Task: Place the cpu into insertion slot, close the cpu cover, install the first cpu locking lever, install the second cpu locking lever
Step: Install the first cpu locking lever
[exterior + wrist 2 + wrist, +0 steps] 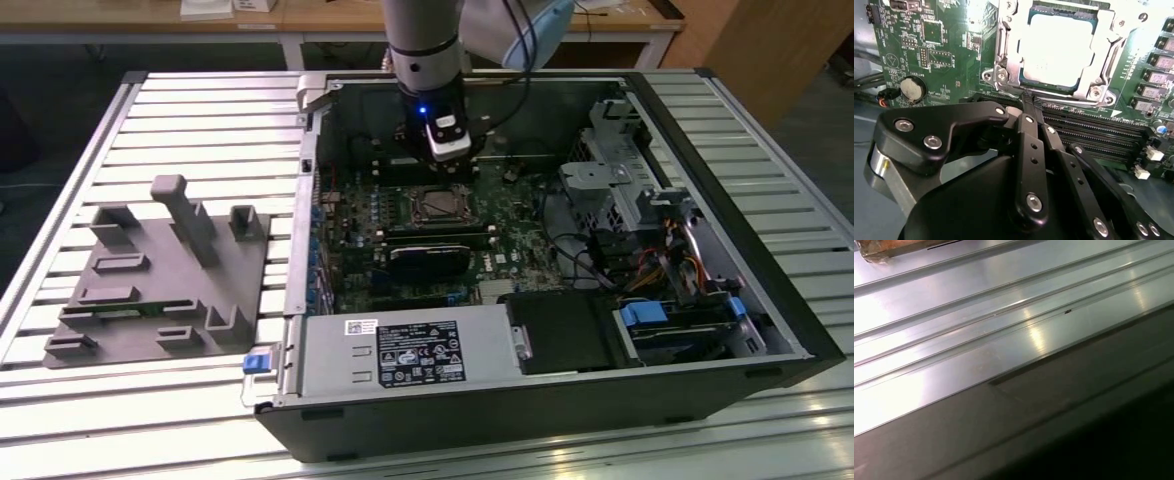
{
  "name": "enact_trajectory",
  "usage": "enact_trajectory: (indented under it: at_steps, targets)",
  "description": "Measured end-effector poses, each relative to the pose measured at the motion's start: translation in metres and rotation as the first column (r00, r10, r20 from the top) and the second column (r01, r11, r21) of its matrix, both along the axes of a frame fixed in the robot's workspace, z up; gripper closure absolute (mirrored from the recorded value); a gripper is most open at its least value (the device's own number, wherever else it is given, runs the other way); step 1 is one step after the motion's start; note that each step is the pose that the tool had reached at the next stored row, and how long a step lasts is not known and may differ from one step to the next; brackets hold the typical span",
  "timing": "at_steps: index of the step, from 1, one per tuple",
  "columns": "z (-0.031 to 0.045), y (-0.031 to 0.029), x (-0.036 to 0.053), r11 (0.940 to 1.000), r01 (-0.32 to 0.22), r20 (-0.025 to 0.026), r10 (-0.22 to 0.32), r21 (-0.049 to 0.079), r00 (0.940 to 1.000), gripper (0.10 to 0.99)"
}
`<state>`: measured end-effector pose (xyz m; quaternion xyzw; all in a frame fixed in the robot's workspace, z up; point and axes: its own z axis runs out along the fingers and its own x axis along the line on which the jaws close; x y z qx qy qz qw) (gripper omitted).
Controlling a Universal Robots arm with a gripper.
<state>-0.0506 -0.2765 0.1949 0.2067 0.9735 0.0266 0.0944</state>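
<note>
Second wrist view: my gripper (pixel 1029 102) has its fingers pinched together on nothing, tips just beside the insertion slot (pixel 1002 75). The cpu (pixel 1054 45) sits in that slot, silvery top up, the metal cover (pixel 1111 50) lying flat around it. Exterior view: I hover over the green motherboard (pixel 350 250).
</note>
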Motion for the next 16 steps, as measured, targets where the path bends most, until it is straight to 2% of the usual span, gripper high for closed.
enact_trajectory:
  at_steps: [4, 9, 16]
  targets:
    - [-0.0008, -0.0001, -0.0001, 1.0000, 0.001, -0.0003, -0.001, -0.002, 1.0000, 0.980]
    - [-0.0014, -0.0004, -0.0001, 0.9999, 0.001, -0.0002, -0.001, 0.013, 1.0000, 0.980]
    - [-0.0014, -0.0007, 0.0004, 0.9999, 0.001, -0.0004, -0.001, 0.013, 1.0000, 0.980]
